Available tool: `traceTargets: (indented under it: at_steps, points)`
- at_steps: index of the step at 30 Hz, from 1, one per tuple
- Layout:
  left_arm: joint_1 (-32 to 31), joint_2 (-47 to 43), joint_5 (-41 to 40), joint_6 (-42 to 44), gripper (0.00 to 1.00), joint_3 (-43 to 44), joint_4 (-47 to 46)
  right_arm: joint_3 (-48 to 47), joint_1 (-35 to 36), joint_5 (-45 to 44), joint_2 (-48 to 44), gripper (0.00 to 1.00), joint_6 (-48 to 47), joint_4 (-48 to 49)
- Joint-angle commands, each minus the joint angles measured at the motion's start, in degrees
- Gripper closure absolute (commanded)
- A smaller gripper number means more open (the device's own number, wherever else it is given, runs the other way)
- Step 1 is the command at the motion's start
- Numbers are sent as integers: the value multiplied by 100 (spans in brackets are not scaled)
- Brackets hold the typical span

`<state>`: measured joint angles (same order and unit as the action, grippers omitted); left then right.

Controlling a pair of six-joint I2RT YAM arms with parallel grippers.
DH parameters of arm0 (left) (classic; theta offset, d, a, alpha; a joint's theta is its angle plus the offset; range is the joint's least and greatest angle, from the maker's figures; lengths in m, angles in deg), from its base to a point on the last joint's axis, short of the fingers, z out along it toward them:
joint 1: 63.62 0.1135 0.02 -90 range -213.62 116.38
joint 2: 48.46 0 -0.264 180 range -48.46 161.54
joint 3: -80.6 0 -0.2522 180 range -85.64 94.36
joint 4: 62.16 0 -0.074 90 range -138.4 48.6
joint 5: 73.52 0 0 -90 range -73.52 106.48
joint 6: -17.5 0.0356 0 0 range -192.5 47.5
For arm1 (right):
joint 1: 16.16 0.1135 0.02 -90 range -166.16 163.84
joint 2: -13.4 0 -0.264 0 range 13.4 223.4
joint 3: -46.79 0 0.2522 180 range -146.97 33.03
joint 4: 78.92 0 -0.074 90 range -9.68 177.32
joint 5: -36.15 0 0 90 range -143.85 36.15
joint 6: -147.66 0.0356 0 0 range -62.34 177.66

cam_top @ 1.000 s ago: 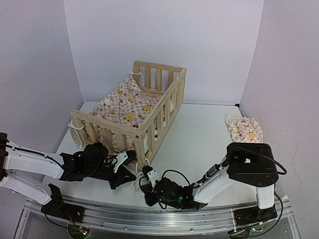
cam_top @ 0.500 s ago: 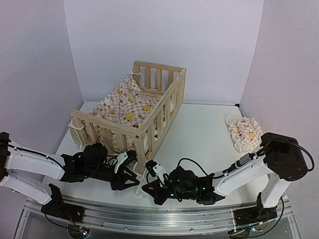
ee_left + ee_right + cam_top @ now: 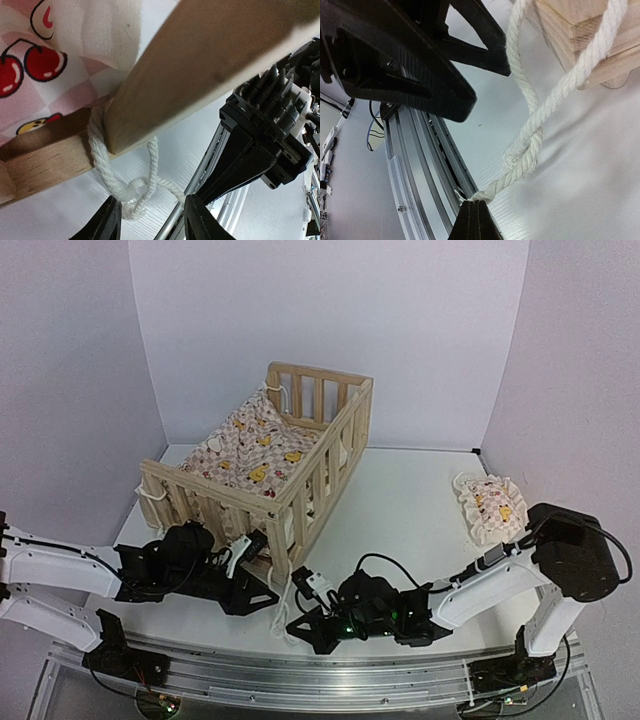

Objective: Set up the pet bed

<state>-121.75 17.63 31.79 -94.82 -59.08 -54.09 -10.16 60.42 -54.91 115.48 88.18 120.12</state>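
**A:** Pet bed (image 3: 322,448) is standing on the surface (image 3: 400,510), with the cushion (image 3: 255,450) lying inside it. The pillow (image 3: 490,505) is sitting well off to its right. Both arms are working low at its near corner post (image 3: 283,535).

**B:** Which step are we in?

**A:** I'm reading it as tying the cushion down. The white rope (image 3: 530,125) is looping round the foot of that post and crossing into a loose knot just in front of it.

**B:** Claws?

**A:** Right claw (image 3: 479,220) is pressed together, pinching the rope's free end just beyond the knot on the side away from the bed. Left claw (image 3: 152,225) is spread and gripping nothing, with one finger on each side of the knot. I can't tell if it's touching the rope.

**B:** Is the knot tight?

**A:** No, it's looking slack, with open loops showing in both wrist views.

**B:** Next move?

**A:** My guess is the right claw should be pulling the end straight away from the bed to cinch it. The left should be pinching the other strand near the post so the loop isn't sliding off. The risk is dragging the whole bed instead of tightening. After that, the pillow needs bringing over.
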Motion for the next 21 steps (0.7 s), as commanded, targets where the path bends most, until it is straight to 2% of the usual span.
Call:
traceTargets:
  at_steps: [1, 4, 8, 11, 16, 21]
  points:
    - [170, 120, -932, -399, 57, -56, -866, -192, -55, 281, -182, 100, 260, 17]
    - [185, 209, -1363, -493, 60, -33, -744, -197, -53, 288, -205, 100, 249, 19]
    - [199, 281, -1390, -506, 64, -139, -1115, -249, -53, 351, -196, 100, 225, 16]
    - [198, 351, -1400, -400, 77, -175, -1414, -282, -55, 389, -194, 100, 227, 18]
    - [217, 326, -1474, -347, 98, -163, -1175, -273, -81, 354, -317, 100, 242, 23]
    - [262, 164, -1436, -361, 100, -143, -855, -337, -155, 309, -386, 100, 289, 24]
